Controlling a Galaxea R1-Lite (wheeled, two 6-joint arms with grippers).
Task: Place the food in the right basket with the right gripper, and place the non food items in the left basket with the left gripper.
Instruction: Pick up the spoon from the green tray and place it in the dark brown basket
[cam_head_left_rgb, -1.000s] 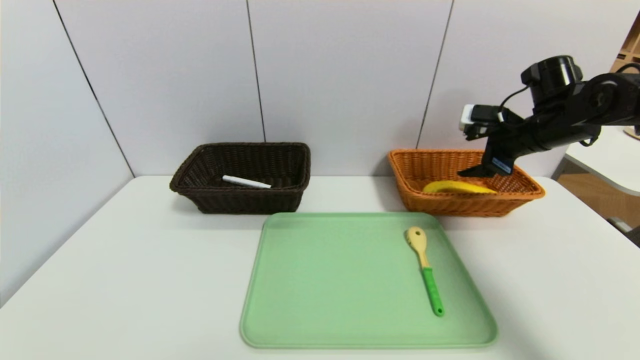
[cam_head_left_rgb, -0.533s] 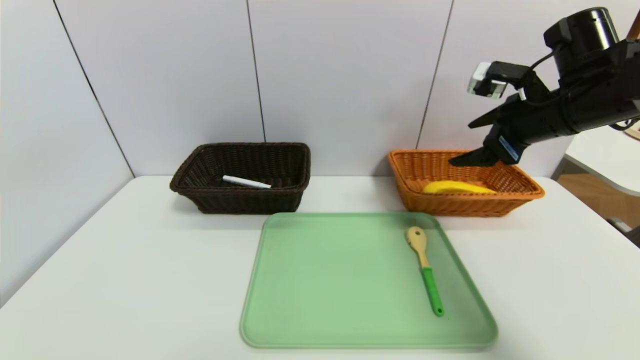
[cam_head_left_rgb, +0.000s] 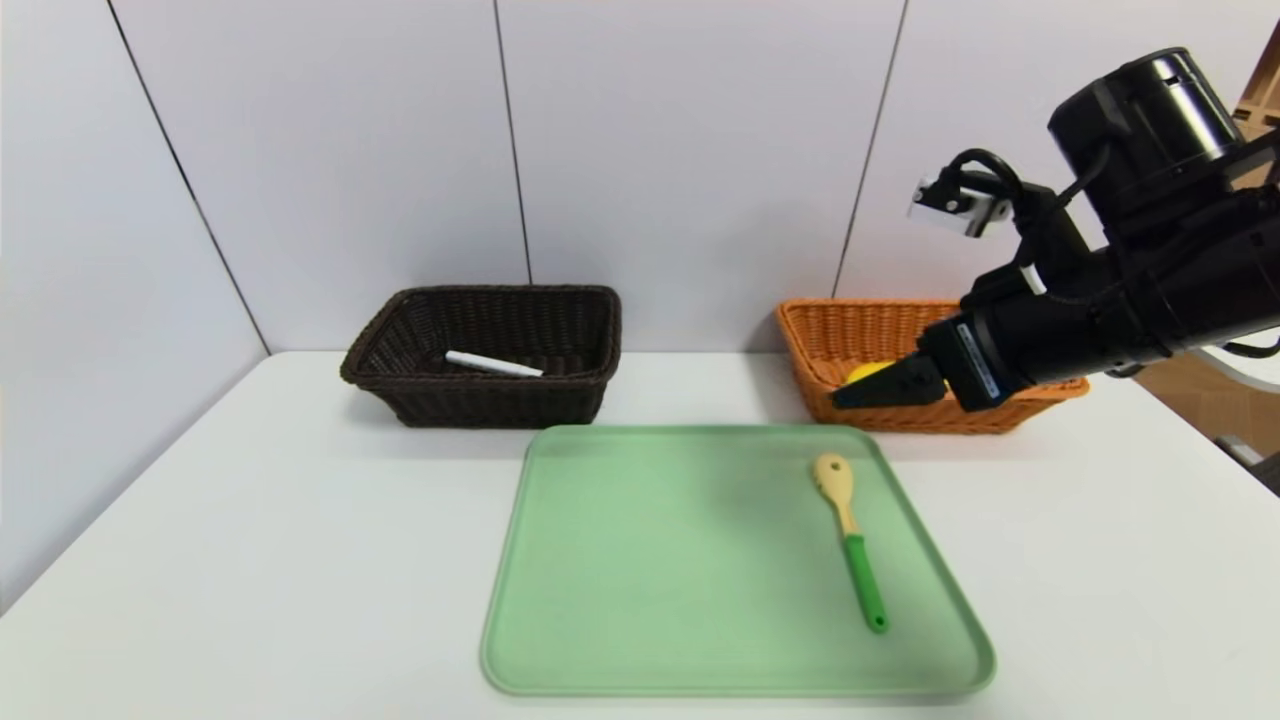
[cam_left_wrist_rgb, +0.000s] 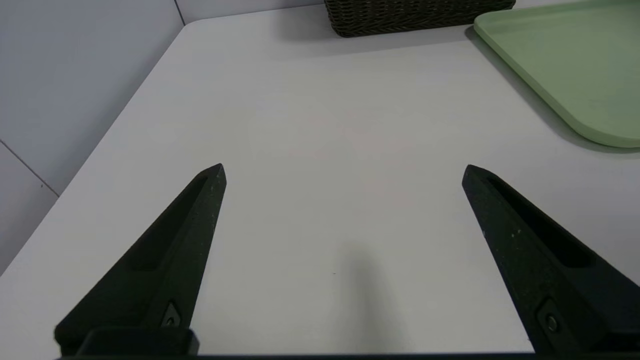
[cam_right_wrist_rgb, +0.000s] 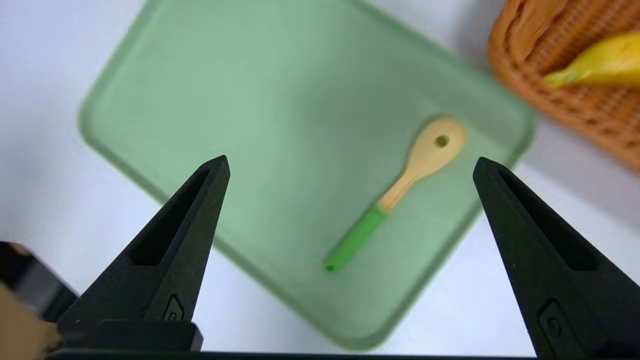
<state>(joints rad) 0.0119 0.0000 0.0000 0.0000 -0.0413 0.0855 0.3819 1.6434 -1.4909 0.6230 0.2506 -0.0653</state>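
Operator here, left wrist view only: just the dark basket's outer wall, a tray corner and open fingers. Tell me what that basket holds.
Observer: A white marker lies in the dark basket.
Operator: Report what is on the tray.
Observer: The spoon, its green handle toward us, lies on the green tray.
Operator: Now the right gripper.
Observer: The right gripper is above the table with its fingers wide apart, holding nothing.
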